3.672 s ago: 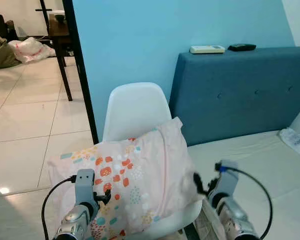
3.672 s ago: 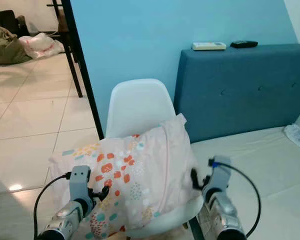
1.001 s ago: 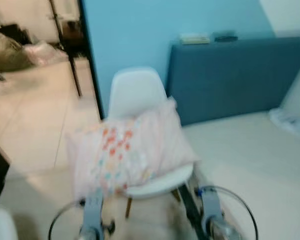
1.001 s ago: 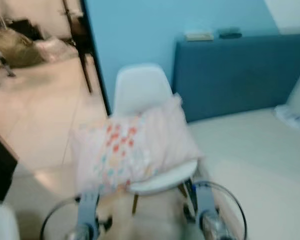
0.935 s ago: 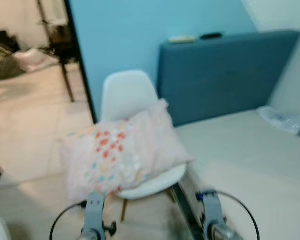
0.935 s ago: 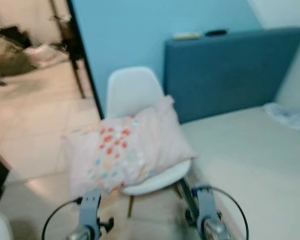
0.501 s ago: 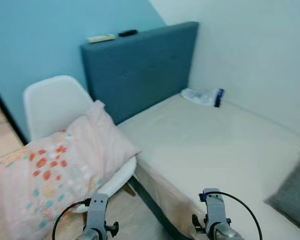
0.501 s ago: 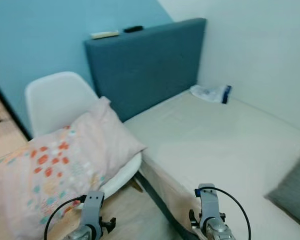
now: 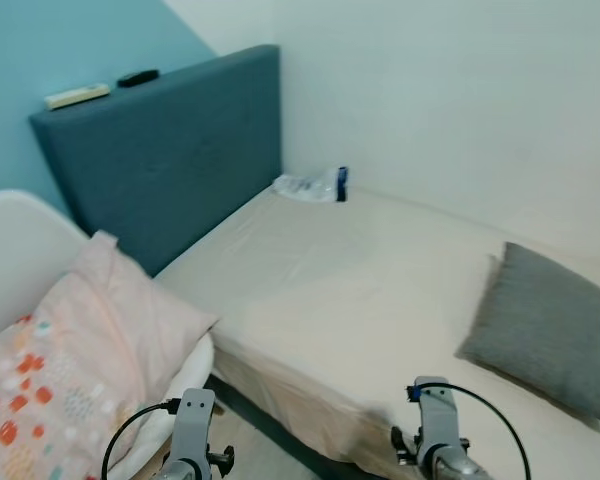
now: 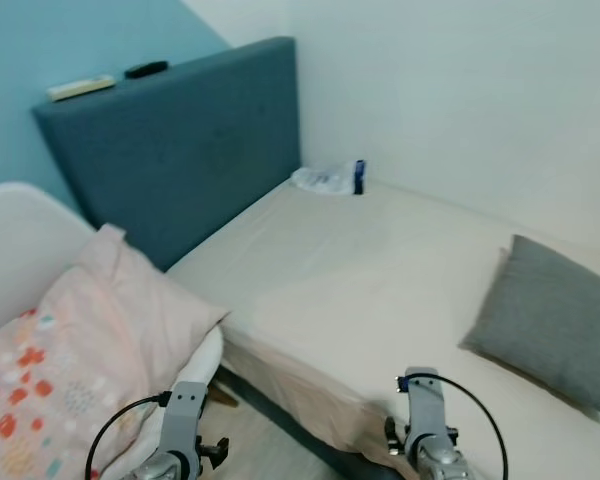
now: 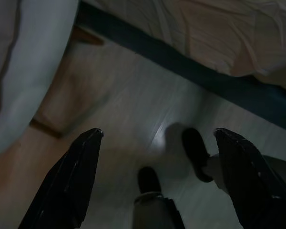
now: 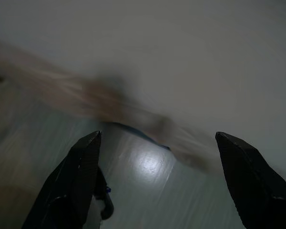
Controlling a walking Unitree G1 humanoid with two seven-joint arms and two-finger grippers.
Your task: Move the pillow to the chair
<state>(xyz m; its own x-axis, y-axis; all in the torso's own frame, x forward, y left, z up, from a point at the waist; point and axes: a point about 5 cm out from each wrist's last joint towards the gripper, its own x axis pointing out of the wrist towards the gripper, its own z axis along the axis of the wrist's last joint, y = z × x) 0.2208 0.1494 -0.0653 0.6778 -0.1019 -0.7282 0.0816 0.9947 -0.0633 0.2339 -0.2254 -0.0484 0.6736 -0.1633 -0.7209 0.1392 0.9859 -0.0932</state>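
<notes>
The pink pillow (image 9: 65,365) with orange and teal spots lies on the white chair (image 9: 10,255) at the lower left, leaning against its back. Neither gripper touches it. My left gripper (image 11: 158,136) is open and hangs low over the floor between the chair seat (image 11: 33,90) and the bed's dark base. My right gripper (image 12: 158,138) is open too, with nothing between its fingers, above the blurred edge of the bed sheet and the floor.
The bed (image 9: 350,270) takes up the middle and right, with a grey pillow (image 9: 545,330) on it and a plastic packet (image 9: 310,185) near the wall. Two remotes (image 9: 77,96) rest on the blue headboard (image 9: 170,150). My own feet (image 11: 195,152) stand on the floor.
The camera has swung to the right, so the chair and pink pillow now sit at the left edge and the grey pillow has come into view. Both arms have dropped away from the pillow.
</notes>
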